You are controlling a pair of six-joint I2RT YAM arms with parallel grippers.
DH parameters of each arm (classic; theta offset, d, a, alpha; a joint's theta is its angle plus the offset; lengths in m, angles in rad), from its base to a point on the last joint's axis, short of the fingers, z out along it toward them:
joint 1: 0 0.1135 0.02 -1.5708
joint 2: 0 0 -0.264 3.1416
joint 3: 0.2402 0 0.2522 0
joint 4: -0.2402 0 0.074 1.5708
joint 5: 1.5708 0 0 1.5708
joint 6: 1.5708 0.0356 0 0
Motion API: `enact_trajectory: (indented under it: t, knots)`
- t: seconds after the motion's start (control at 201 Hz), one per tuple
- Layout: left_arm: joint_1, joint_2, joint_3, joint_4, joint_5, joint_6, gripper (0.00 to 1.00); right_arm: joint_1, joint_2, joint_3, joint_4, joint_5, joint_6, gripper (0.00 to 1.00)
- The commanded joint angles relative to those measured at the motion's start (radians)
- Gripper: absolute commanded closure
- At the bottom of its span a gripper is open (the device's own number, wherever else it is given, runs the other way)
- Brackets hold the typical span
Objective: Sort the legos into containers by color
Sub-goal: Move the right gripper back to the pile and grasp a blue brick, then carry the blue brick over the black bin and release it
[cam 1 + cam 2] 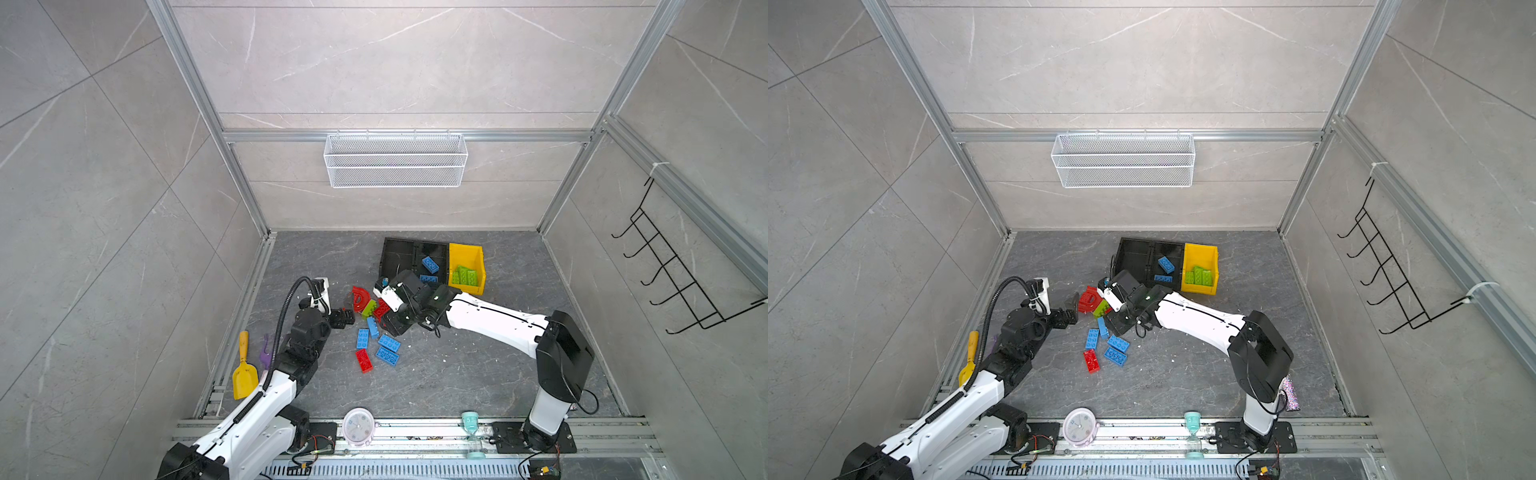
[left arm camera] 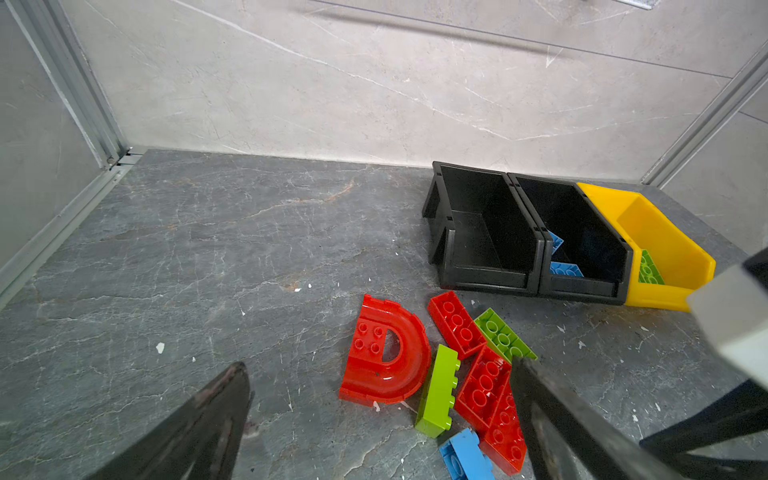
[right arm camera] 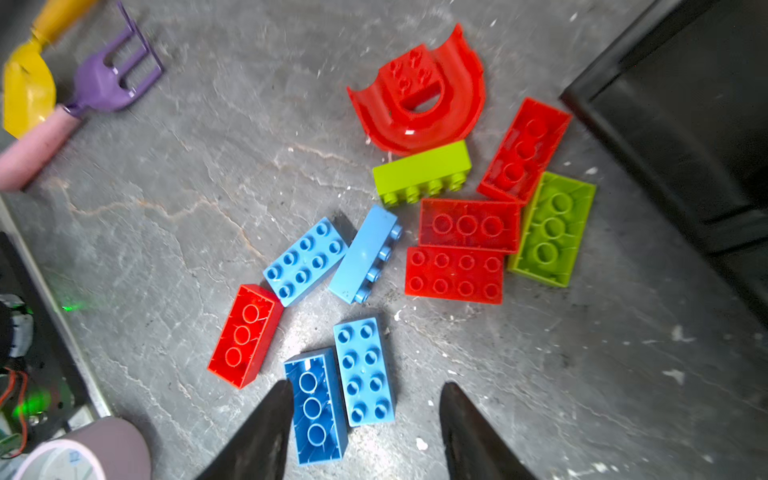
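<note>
Loose legos lie mid-floor: a red arch, lime green and red bricks, several blue bricks and a lone red brick. At the back stand three containers: an empty black bin, a black bin holding blue bricks, and a yellow bin holding green bricks. My left gripper is open just left of the arch, holding nothing. My right gripper hangs open over two blue bricks side by side, not gripping either.
A yellow shovel and a purple rake lie by the left rail. A pink clock and a teal hourglass stand on the front rail. A white wire basket hangs on the back wall, a hook rack on the right wall.
</note>
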Motion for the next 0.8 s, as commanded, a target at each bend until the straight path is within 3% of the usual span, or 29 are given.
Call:
enact_trajectory:
  t: [0.0, 0.259, 0.483, 0.791]
  knots:
    - [0.002, -0.027, -0.008, 0.022, -0.034, 0.002, 0.0, 0.036, 0.065, 0.034, 0.005, 0.034, 0.046, 0.43]
    - [0.002, -0.041, -0.011, 0.01, -0.078, -0.004, 0.0, 0.079, 0.195, 0.119, 0.023, 0.088, 0.138, 0.47]
    - [0.002, -0.056, -0.007, -0.005, -0.07, 0.0, 0.0, 0.093, 0.272, 0.191, -0.012, 0.175, 0.136, 0.51]
    - [0.002, -0.068, -0.006, -0.009, -0.058, 0.004, 0.0, 0.093, 0.349, 0.256, -0.053, 0.199, 0.133, 0.56]
